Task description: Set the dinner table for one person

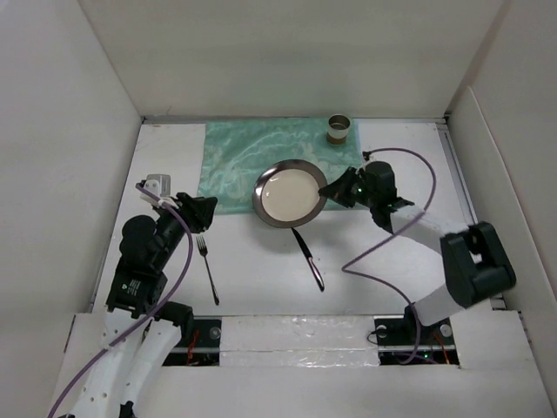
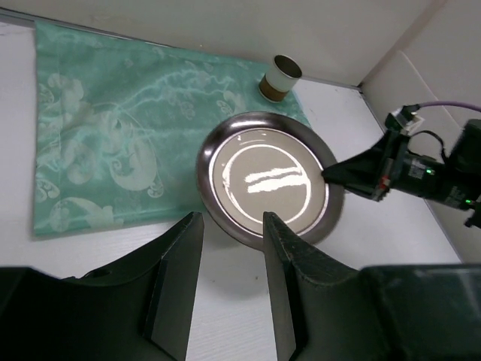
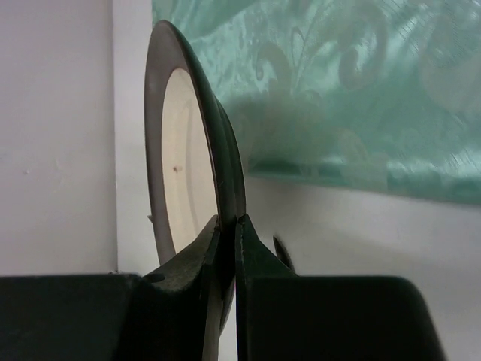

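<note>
Two claws are mine, and I start close to my bases. A thin fork [image 1: 206, 261] lies on the white surface [image 1: 261, 292] in front of my left arm. A dark knife [image 1: 309, 257] lies more to the middle, well apart from the fork. The knife's far tip reaches the near rim of the plate [image 1: 290, 193].

My left claw [image 2: 231, 226] hangs just past the fork with its fingers partly open and nothing between them. My right claw [image 1: 329, 190] is pinched tight on the right rim of the plate. A purple cable [image 1: 374, 252] loops over the surface beside my right arm.

The plate's far part sits over the green cloth [image 1: 235, 165] and its near part is over bare surface. It is lifted off the surface. My right wrist camera shows the plate only edge-on, and most of the knife is hidden behind my finger.

Past the plate, a small round cup [image 1: 339, 130] stands by the cloth's far right corner. White walls [image 1: 287, 52] close in the surface at the back and on both sides.
</note>
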